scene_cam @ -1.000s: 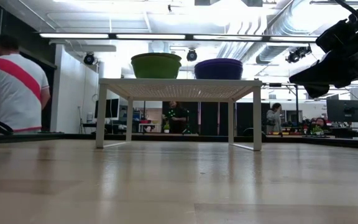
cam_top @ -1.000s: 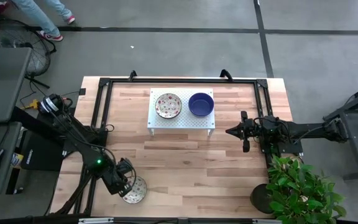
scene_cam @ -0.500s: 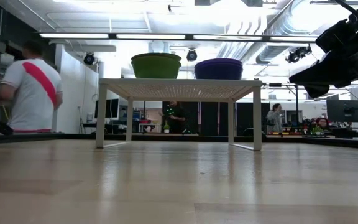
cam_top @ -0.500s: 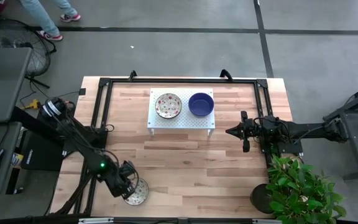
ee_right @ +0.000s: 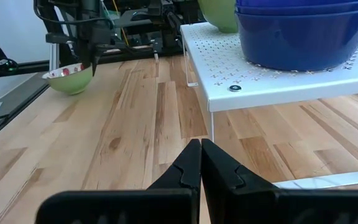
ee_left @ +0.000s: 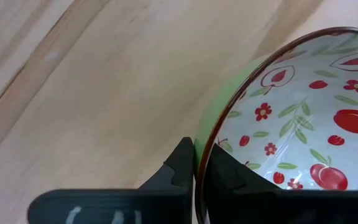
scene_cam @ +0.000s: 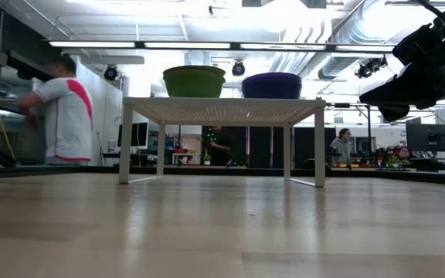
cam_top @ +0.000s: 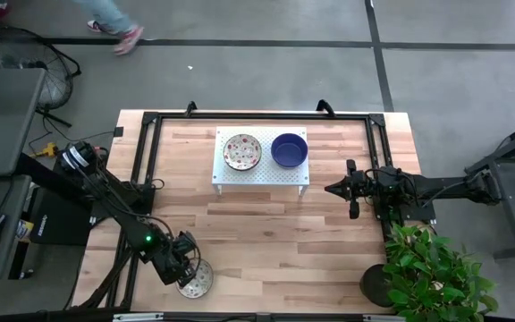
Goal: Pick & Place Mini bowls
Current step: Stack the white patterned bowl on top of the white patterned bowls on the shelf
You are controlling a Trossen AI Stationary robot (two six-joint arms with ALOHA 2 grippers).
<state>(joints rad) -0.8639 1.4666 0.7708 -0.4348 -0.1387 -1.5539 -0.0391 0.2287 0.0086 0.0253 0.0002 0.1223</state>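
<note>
Wood planks make up the tabletop [cam_top: 266,228], with grey floor all around it. From above, a white rack [cam_top: 262,166] stands near the far edge. On it sit a patterned bowl [cam_top: 241,151] and a blue bowl stack [cam_top: 289,149], side by side. Near the front edge, the left end effector [cam_top: 186,273] pinches the rim of another patterned bowl [cam_top: 196,279]. The right end effector [cam_top: 351,200] waits near the right side, well apart from the rack.

From the low camera, the rack [scene_cam: 222,110] stands tall like a little table. A green bowl [scene_cam: 194,81] and the blue bowl stack [scene_cam: 272,85] sit on top. A person [scene_cam: 60,116] stands far behind.

From the left wrist, one finger is outside and one inside the rim of the fruit-pattern bowl [ee_left: 303,118], shut tight on it.

From the right wrist, the right end effector [ee_right: 200,163] is pinched shut on nothing. The blue stack [ee_right: 300,31] sits on the rack [ee_right: 272,78] nearby.

I think these bowls are hard, smooth and light. They could slip or chip, so the rim is the best place to hold.
</note>
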